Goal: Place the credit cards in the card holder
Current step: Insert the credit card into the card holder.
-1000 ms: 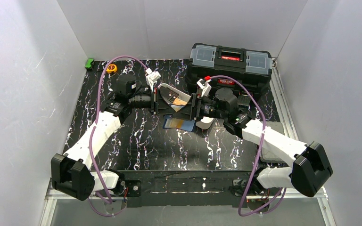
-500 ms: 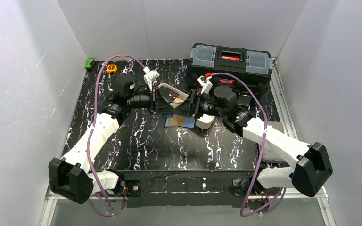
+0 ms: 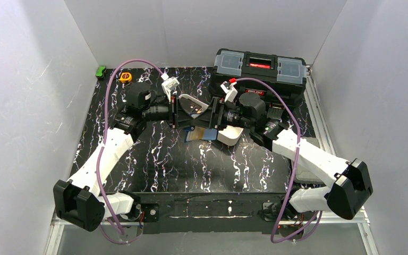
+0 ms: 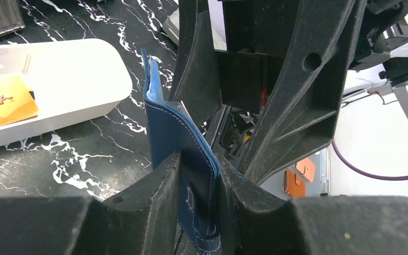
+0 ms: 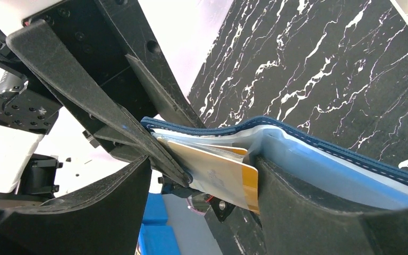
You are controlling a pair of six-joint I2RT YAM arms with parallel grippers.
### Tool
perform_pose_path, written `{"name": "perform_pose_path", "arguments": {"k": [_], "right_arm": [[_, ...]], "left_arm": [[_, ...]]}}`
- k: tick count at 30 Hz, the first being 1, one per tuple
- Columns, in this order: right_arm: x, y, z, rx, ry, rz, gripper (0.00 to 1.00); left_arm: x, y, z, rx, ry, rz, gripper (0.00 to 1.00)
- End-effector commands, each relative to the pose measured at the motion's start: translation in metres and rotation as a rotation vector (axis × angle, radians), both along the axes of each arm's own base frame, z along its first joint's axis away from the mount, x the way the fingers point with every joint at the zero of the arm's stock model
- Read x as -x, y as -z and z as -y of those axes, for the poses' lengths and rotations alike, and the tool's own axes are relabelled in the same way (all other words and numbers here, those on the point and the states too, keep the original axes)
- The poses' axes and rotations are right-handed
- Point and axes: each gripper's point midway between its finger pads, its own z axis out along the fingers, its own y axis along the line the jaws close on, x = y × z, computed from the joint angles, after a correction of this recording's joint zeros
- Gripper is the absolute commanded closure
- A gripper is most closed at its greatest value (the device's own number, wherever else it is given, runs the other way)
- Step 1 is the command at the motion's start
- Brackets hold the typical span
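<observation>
Pinches wallet [image 4: 170, 127] in left gripper [image 4: 197, 159] — right gripper [image 5: 203, 162] is open; if loosened, risks dropping wallet and half-inserted orange card [image 5: 218, 172].

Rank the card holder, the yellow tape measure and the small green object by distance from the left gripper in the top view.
1. The card holder: between the left gripper jaws, mid-table.
2. The yellow tape measure: far-left, near the back edge.
3. The green object: back-left corner, just beyond the tape measure.

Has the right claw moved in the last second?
Yes: against the black toolbox, the right claw has edged slightly nearer to it, in the top view.
</observation>
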Motion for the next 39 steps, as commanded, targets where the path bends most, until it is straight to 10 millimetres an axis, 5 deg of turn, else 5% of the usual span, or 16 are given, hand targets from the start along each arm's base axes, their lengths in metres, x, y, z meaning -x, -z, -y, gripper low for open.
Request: {"name": "perform_pose_path", "arguments": {"k": [1, 10, 15, 21, 29, 35, 39], "right_arm": [[0.006, -0.065, -0.011, -0.138, -0.051, 0.108, 0.24], [0.011, -0.070, -0.018, -0.107, -0.072, 0.128, 0.18], [0.009, -0.068, -0.018, -0.067, -0.056, 0.143, 0.10], [0.007, -0.067, 0.015, -0.010, 0.002, 0.229, 0.09], [0.013, -0.060, 0.080, 0.117, 0.124, 0.366, 0.05], [0.026, -0.022, 0.082, 0.143, 0.062, 0.319, 0.04], [0.032, -0.022, 0.076, 0.086, 0.021, 0.335, 0.07]], "left_arm": [[0.012, -0.005, 0.000, -0.009, 0.034, 0.067, 0.72], [0.000, -0.001, -0.009, -0.076, -0.041, 0.131, 0.65], [-0.010, 0.006, -0.016, -0.138, -0.102, 0.151, 0.76], [0.015, -0.002, -0.003, -0.044, 0.077, 0.076, 1.00], [0.016, -0.018, -0.001, 0.037, 0.120, 0.026, 1.00], [0.017, -0.034, 0.003, 0.110, 0.157, -0.030, 0.98], [0.020, -0.045, 0.006, 0.161, 0.195, -0.053, 0.98]]}}
